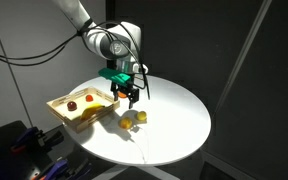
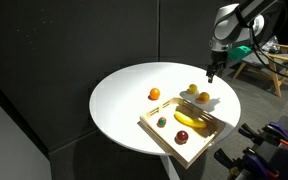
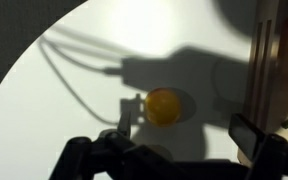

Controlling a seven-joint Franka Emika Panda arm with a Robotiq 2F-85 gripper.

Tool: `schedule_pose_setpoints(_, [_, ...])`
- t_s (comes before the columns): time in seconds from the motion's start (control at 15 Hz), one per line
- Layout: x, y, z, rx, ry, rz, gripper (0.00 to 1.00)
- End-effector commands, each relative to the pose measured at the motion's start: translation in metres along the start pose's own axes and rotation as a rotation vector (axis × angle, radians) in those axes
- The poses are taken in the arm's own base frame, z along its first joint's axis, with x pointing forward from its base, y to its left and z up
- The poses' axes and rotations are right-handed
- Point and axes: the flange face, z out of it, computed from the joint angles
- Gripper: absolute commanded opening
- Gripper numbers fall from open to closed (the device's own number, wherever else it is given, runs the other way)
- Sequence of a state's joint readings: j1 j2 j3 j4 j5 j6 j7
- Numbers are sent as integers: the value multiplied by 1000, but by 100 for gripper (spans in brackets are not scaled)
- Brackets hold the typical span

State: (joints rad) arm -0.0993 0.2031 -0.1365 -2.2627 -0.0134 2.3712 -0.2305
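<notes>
the end effector [image 3: 182,130] hangs with its fingers apart and nothing between them, over a small round yellow fruit [image 3: 164,105]. the fruit lies on the white round surface [image 3: 74,60], just beside the edge of the wooden tray [image 3: 266,70]. it looks light, firm and smooth-skinned, so it would probably roll or slip out if pinched off-centre. the safest hold seems to be across its widest part, from straight above, with the fingers kept clear of the tray wall. the wrist view shows this one fruit, the shadow [image 3: 134,70] of the arm and its cables, and at the right edge the tray wall and part of the banana. in an exterior view a second yellowish fruit [image 2: 203,97] sits close by, an orange fruit [image 2: 155,94] lies well apart, and the tray holds a banana [image 2: 191,120] with small red and green pieces. there the end effector is seen above the surface, not touching it.
</notes>
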Motion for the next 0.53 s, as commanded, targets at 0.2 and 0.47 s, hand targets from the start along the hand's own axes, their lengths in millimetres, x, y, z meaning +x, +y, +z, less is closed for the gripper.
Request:
schedule_pose_setpoints(0.2, [4,0,0,-1,-1,-2,100])
schedule_pose_setpoints(0.47, [5,0,1,-4,-1,-3,100])
